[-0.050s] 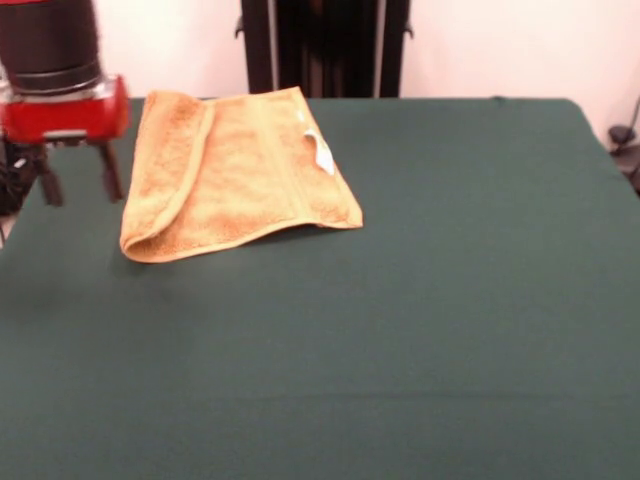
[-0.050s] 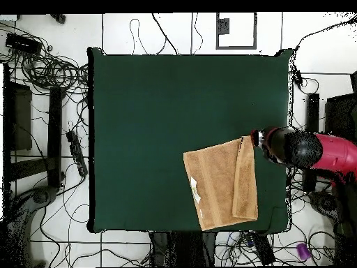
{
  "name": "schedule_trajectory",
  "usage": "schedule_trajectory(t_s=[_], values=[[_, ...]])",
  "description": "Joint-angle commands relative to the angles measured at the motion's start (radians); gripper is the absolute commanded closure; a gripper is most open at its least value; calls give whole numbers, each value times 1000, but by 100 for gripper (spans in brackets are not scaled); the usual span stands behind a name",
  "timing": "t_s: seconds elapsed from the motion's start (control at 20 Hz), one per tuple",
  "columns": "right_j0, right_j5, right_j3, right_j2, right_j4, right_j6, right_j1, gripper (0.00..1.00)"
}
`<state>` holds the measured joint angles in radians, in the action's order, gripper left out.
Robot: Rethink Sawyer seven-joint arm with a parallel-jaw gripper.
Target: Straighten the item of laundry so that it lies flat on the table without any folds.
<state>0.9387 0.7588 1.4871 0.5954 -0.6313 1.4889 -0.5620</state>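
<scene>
One towel (image 1: 235, 170) edge doubled over, underside hidden; end effector (image 1: 78, 182) empty, apart.

- towel (image 1: 235, 170): golden-orange terry, one tone throughout, with a woven band of the same colour
- tag (image 1: 321, 152) on the towel: white
- worktop (image 1: 400, 330): plain dark green cloth, no pattern
- arm (image 1: 55, 70): black upper section, bright red collar beneath
- end effector (image 1: 78, 180): dark fingers

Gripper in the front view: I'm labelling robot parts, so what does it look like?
The gripper has two short dark fingers under a bright red block, topped by a black cylindrical wrist. In the overhead view the arm is red with a black end.
</scene>
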Motion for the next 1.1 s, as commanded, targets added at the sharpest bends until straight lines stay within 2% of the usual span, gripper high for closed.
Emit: schedule_trajectory(t_s=[0.05, 0.7, 0.85, 1.1], values=[[-7, 158, -119, 113, -49, -465, 45, 0], [54, 113, -40, 102, -72, -626, -5, 0], [64, 128, -71, 113, -78, -696, 14, 0], [74, 202, -184, 149, -79, -852, 74, 0]])
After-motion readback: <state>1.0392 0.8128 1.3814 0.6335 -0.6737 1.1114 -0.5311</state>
